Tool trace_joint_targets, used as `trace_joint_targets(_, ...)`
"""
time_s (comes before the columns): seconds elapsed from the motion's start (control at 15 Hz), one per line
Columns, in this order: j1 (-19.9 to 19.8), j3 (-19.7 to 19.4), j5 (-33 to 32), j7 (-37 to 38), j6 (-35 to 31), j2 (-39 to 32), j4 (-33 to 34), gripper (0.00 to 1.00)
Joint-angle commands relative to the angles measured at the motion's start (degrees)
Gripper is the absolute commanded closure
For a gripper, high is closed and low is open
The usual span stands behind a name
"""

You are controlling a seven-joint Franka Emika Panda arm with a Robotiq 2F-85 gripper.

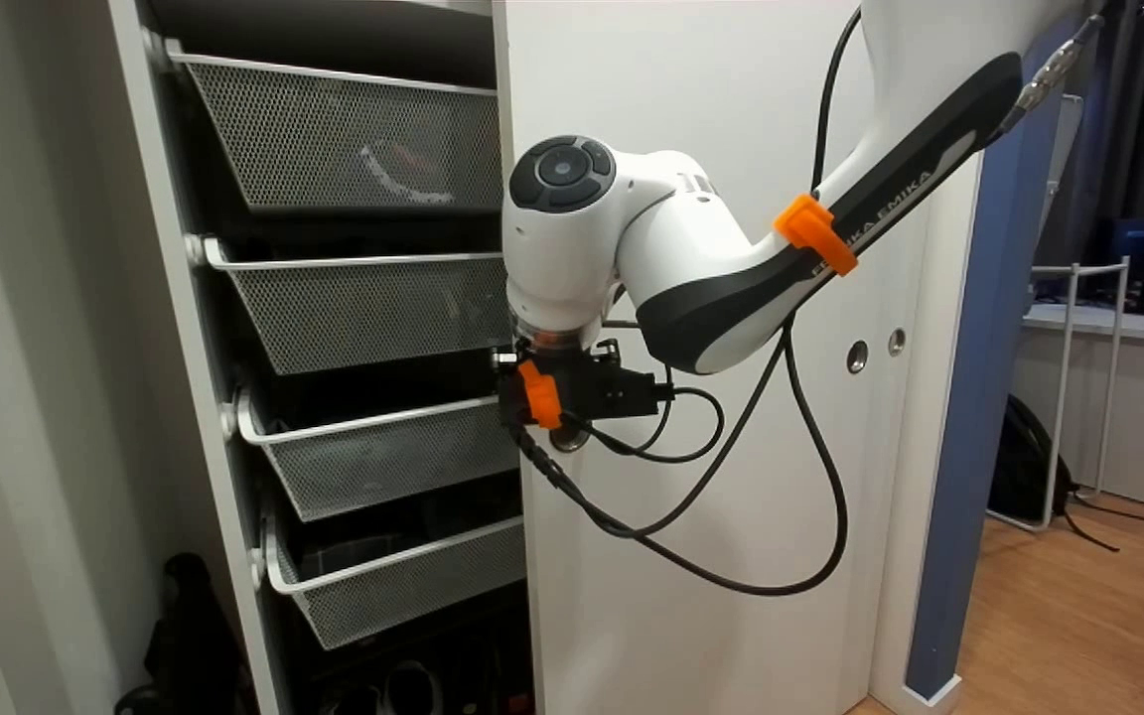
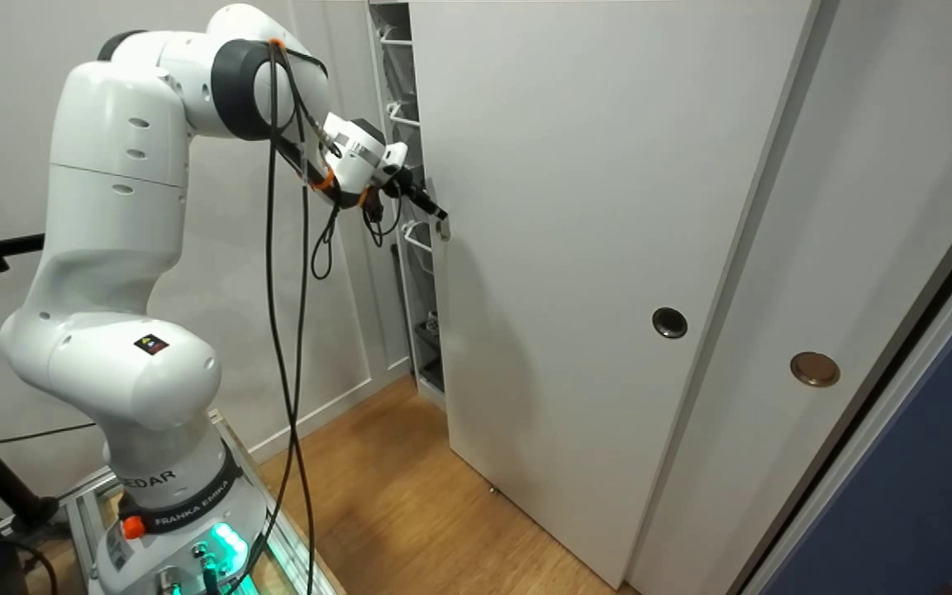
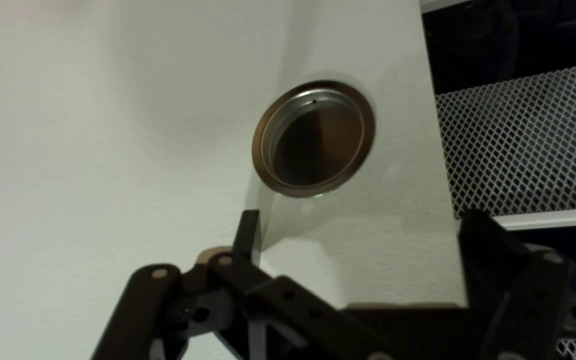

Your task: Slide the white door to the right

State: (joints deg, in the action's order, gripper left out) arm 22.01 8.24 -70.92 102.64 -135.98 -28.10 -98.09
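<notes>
The white door (image 2: 592, 207) is a tall flat panel, and its left part borders an opening with drawers in both exterior views. Near that edge sits a round recessed pull (image 3: 313, 140); a further pull (image 2: 669, 322) lies toward the opposite edge. My gripper (image 3: 360, 220) is open, its jaws wide apart. In the wrist view one finger (image 3: 249, 232) stands in front of the door face, while the opposite finger lies just past the door's edge, over the opening. Whether either finger touches the door, I cannot tell. The fingertips are hidden behind the gripper body in an exterior view.
Several wire-mesh drawers (image 1: 363, 308) fill the wardrobe beside the door's edge. Another white panel (image 2: 881, 248) with one round pull (image 2: 815, 369) adjoins on the far side, then a blue wall (image 1: 989, 328). A black cable (image 1: 771, 593) loops below the arm.
</notes>
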Motion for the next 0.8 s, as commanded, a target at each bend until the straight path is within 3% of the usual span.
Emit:
trace_joint_targets(0.0, -0.52, -0.86, -1.18, 2.63, 1.29, 0.72, -0.23, 0.0)
trace_joint_targets(0.73, -6.16, -2.88, -1.86, 2.57, -5.35, 8.63, -10.55, 0.0)
